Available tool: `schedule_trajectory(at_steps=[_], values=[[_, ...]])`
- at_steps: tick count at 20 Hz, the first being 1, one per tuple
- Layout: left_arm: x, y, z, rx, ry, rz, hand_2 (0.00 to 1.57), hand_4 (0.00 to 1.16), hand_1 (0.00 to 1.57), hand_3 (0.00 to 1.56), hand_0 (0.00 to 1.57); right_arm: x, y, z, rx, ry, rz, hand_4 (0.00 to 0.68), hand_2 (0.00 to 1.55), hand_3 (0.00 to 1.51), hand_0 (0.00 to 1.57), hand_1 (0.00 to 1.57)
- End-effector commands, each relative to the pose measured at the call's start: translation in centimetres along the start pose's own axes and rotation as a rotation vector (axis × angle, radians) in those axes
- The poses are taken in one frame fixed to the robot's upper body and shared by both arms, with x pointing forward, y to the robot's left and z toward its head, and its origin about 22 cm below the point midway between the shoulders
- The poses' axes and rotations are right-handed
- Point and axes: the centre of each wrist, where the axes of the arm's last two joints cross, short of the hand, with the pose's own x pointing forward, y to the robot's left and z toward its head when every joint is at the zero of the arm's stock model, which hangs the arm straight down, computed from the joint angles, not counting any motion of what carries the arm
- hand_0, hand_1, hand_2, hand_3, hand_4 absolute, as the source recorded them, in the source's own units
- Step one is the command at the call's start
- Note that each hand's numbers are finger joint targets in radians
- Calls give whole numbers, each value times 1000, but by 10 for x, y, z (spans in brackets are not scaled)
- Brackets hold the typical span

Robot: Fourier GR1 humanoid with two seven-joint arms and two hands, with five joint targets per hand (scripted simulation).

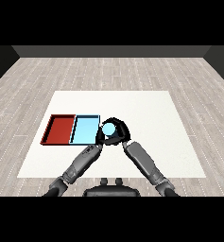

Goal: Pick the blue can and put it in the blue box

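The blue can (108, 128) shows its pale blue top just right of the light blue tray (84, 130), close to the tray's right wall. My right hand (121, 131) is curled round the can from the right and from behind, holding it over the table beside the tray. My left hand (99, 137) is at the can's left side, at the tray's near right corner, partly hidden by the can and the right hand. Nothing lies in the blue tray.
A red tray (60, 129) lies against the blue tray's left side, with nothing in it. The white table (151, 123) stretches to the right and behind the hands. Both forearms come in from the lower corners and meet near the middle.
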Motion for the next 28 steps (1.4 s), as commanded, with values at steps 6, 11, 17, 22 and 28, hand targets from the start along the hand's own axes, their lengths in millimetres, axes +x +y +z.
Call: schedule_trajectory(at_steps=[6,11,17,22,28], values=[[-1,0,6,44,-115,51,1552,1044,1571,1468,1571,7,4,-1,-6,40,8,0,0,0,0,0],[-10,4,-11,75,-142,-37,1567,1142,1571,1460,1571,9,-3,6,-92,-31,39,0,0,0,0,0],[-7,5,-13,79,-146,-68,1571,1140,1571,1481,1571,36,-26,5,-88,-66,-48,0,0,0,0,0],[-21,22,-15,122,-142,-135,1571,1125,1571,1470,1571,12,-64,36,-77,-89,-68,0,0,0,0,0],[2,73,-30,227,-119,-238,1565,1153,1571,1480,1571,46,-102,71,-154,-178,-25,0,0,0,0,0]])
